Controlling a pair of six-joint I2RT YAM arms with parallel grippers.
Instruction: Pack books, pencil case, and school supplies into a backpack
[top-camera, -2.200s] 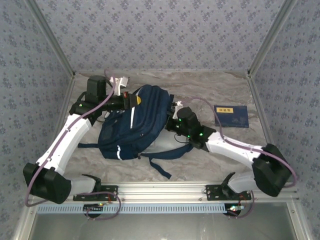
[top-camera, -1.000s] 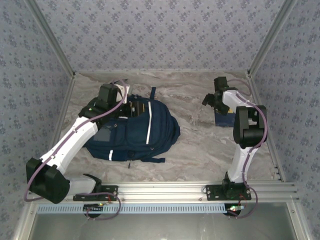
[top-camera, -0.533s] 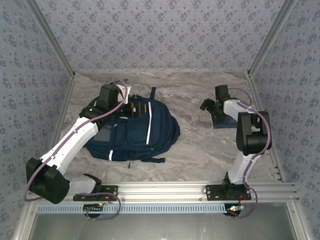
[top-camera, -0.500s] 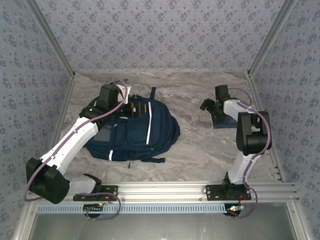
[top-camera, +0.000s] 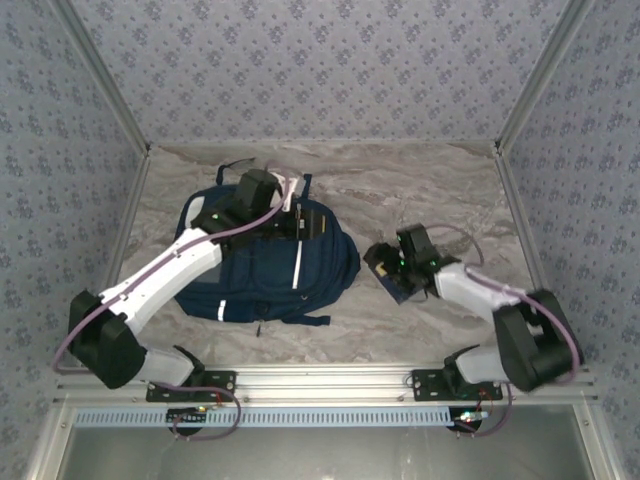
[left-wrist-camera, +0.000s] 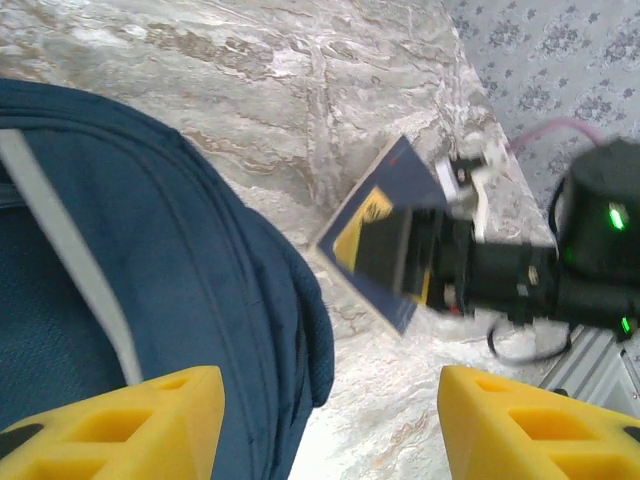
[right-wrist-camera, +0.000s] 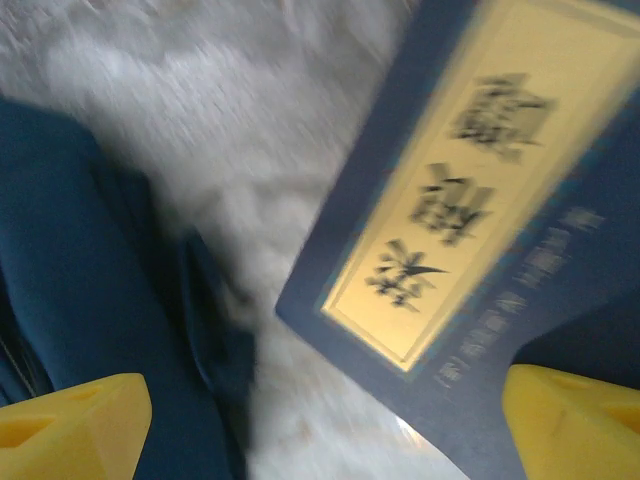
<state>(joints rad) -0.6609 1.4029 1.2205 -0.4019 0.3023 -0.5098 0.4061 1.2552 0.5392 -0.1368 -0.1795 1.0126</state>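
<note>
**Navy book beside the bag, left arm over the bag top**

Large navy blue fabric backpack (top-camera: 270, 270) with white stripes lay flat on the grey marble-look tabletop (top-camera: 420, 190), left of centre. The left gripper (top-camera: 297, 222) hung over its far right part. In the left wrist view its yellow fingers (left-wrist-camera: 130, 420) stood moderately apart. One was over the blue fabric, the other over bare table, and nothing was visibly pinched between them. Likely reason: parked at the bag's top to catch or lift the opening once a book arrived. The opening itself could not be made out.

Thin flat navy book (left-wrist-camera: 375, 235) with a yellow label (right-wrist-camera: 470, 190) sat just right of the backpack, near it but apart, with a strip of table between. The right gripper (top-camera: 383, 262) was on top of it, wrist low and pointed toward the bag. In the right wrist view the jaws stood wide. One yellow fingertip (right-wrist-camera: 575, 425) was at the book's edge, the other well off it over table and backpack (right-wrist-camera: 80, 250). So there was no pinch across the cover. Whether the book was pressed down for sliding or tipped up on one edge could not be told, as that view was blurred.

Judged step: feeding this book toward the bag. The low, flat hold suited sliding a thin cover that is hard to pinch off the table. Risk: the book's corner snagging on the bag's side fabric.
</note>
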